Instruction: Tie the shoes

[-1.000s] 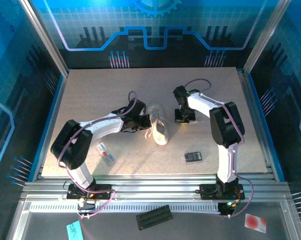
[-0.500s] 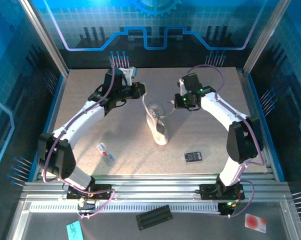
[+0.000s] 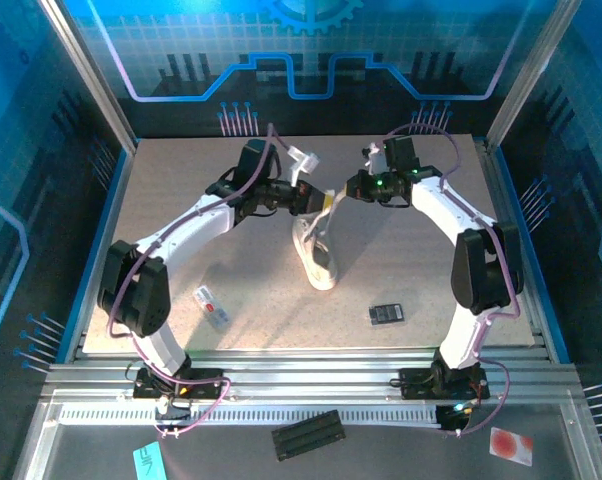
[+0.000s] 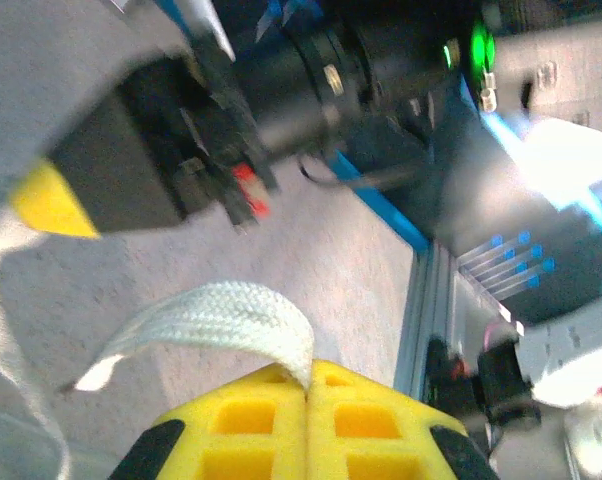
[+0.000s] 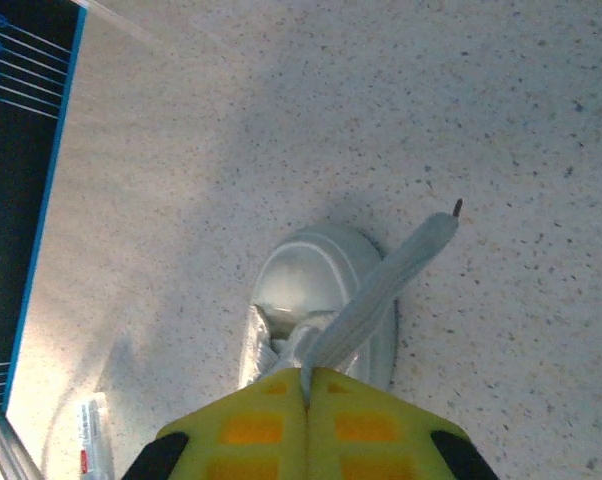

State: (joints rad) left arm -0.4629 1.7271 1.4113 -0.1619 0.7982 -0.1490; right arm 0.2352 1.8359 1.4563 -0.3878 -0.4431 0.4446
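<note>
Sneaker [image 3: 318,258] sits mid-table, toe twd 12 o'clock. My L gripper [image 3: 321,200] reaches in from 9 o'clock and my R gripper [image 5: 306,385] from 3, tips close together over the shoe's 12 o'clock end. Each is pinched tight on a lace [image 4: 226,322]. L wrist view is blurry; the heel is cut off behind R pads.

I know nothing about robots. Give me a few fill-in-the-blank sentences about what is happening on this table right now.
The left fingers are pinched shut on a flat white ____. The right fingers, coloured ____, grip another above the small white low-top sneaker. The small black rectangular device lies nearer the ____ arm's base. The flat white-and-red packet lies nearer the ____ arm's base.
Missing words: lace; yellow; right; left.
</note>
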